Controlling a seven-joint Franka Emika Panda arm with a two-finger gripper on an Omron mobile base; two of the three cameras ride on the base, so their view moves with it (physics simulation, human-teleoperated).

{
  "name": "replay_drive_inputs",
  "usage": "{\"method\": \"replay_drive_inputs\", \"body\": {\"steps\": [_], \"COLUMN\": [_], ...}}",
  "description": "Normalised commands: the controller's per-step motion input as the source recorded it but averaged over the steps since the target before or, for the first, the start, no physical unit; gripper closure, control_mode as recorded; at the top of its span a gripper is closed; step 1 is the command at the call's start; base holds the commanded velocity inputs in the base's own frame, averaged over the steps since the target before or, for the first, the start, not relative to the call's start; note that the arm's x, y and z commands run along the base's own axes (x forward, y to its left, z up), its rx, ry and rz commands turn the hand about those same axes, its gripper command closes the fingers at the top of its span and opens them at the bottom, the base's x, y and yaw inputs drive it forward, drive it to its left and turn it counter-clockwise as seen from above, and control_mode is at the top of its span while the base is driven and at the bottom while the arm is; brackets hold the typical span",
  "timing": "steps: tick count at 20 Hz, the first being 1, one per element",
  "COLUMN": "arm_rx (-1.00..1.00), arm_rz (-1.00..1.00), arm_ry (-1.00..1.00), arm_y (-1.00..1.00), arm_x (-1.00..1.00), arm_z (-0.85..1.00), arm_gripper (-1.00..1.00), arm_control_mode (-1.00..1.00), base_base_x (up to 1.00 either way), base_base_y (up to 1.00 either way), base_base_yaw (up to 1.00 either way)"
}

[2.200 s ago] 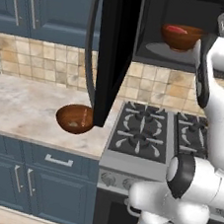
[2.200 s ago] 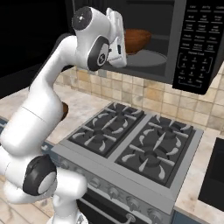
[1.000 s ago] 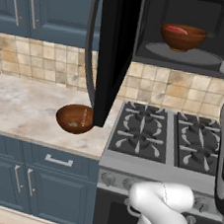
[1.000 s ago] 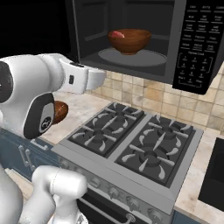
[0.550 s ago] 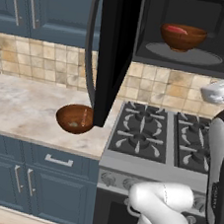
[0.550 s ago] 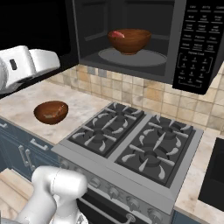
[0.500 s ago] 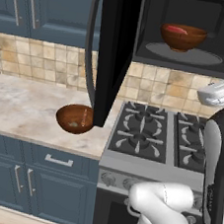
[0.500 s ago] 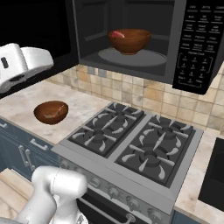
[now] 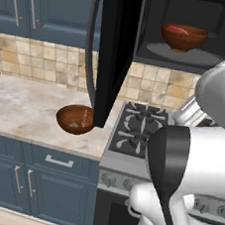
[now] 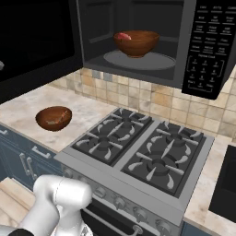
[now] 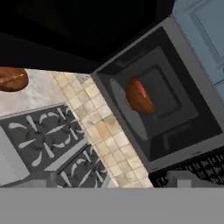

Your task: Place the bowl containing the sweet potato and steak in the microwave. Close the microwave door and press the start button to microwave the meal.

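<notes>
Reddish-brown wood marks the bowl (image 10: 136, 42), and you can see it already seated on the round plate inside the microwave (image 10: 138, 41), with the pink-red steak (image 10: 122, 36) showing at its rim; the sweet potato is too hidden to pick out, so don't count on spotting it; a second, similar bowl (image 10: 54, 117) sits on the counter (image 9: 20, 105) left of the stove (image 10: 143, 152), well apart from your work, so leave it alone. Your step in hand, as I judge it, is closing the microwave door (image 9: 114, 55), which stands swung wide open and edge-on in the left base view, its long curved handle (image 9: 91, 57) hanging over the counter; the gripper is spread as wide as it goes and carries nothing, which suits a push rather than a grasp. Bring the hand round to the outer face of the door, near the handle edge and far from the hinge, so you get good leverage; push in a smooth arc that follows the hinge, not a straight shove; keep the arm's elbow clear of the spare bowl below the door; ease off only once the door sits flush, since a door left ajar would likely spoil the start press on the button panel (image 10: 208, 46) at the right.
</notes>
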Motion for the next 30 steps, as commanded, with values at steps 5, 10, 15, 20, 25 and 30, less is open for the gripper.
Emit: {"method": "replay_drive_inputs", "body": {"steps": [5,10,15,20,25,30], "arm_rx": [-0.38,-0.33,-0.30,-0.26,-0.19,-0.09], "arm_rz": [0.00,0.00,0.00,0.00,0.00,-0.06], "arm_ry": [0.02,-0.02,-0.08,-0.06,-0.01,0.00], "arm_y": [0.61,0.71,0.83,0.83,0.78,0.54], "arm_x": [-0.24,-0.06,0.00,0.00,0.00,0.17], "arm_z": [-0.03,-0.34,-0.42,-0.22,0.00,0.00], "arm_gripper": [-1.00,-1.00,-1.00,-1.00,-1.00,-1.00], "arm_control_mode": [-1.00,-1.00,-1.00,-1.00,-1.00,-1.00], "base_base_x": [0.00,0.00,0.00,0.00,0.00,0.00], "base_base_y": [0.00,0.00,0.00,0.00,0.00,0.00], "base_base_yaw": [0.00,0.00,0.00,0.00,0.00,0.00]}}
